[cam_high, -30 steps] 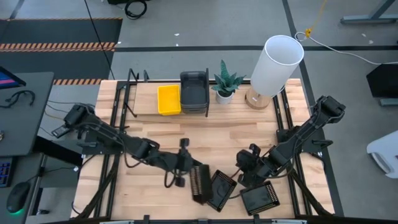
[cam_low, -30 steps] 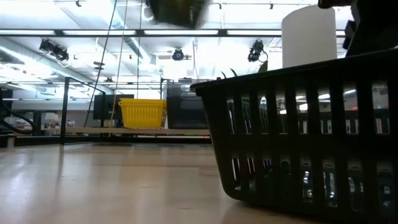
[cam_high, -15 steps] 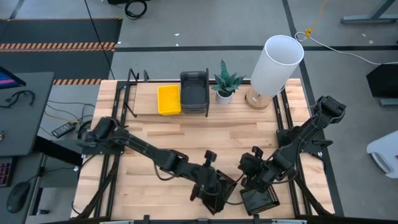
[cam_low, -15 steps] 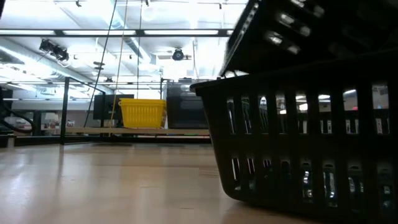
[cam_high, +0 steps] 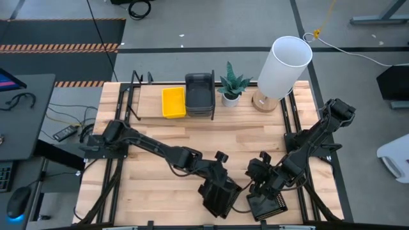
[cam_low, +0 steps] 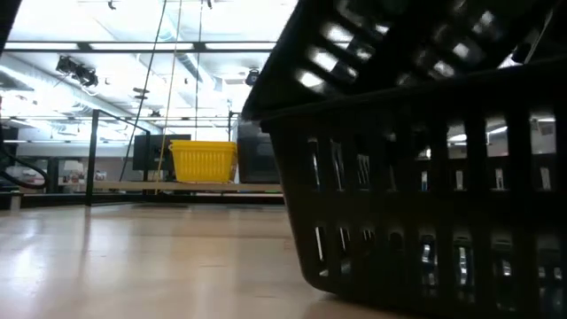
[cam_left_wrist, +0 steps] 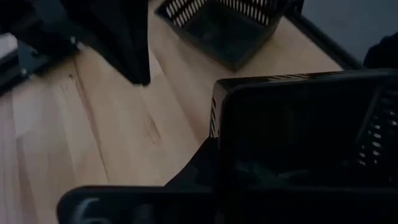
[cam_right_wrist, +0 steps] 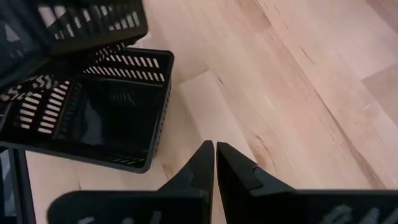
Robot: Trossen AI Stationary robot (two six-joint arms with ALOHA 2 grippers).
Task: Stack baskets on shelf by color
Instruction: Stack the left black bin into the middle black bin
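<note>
The bench [cam_high: 255, 144] carries the shelf [cam_high: 144, 105] along its far edge, where a yellow basket [cam_high: 173, 102] sits beside a dark grey basket [cam_high: 199, 94]. Near the front edge, the left end effector [cam_high: 220, 186] is clamped shut on a black basket [cam_high: 222, 198], held tilted above the wood. Just beside it, the right end effector [cam_right_wrist: 214, 148], fingers pressed together and empty, hovers by another black basket [cam_high: 267, 206] at the front edge.

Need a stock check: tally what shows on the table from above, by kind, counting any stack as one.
Yellow baskets: 1
Dark grey baskets: 1
Black baskets, seen apart: 2
Potted plant: 1
Lamp: 1
Total: 6
</note>
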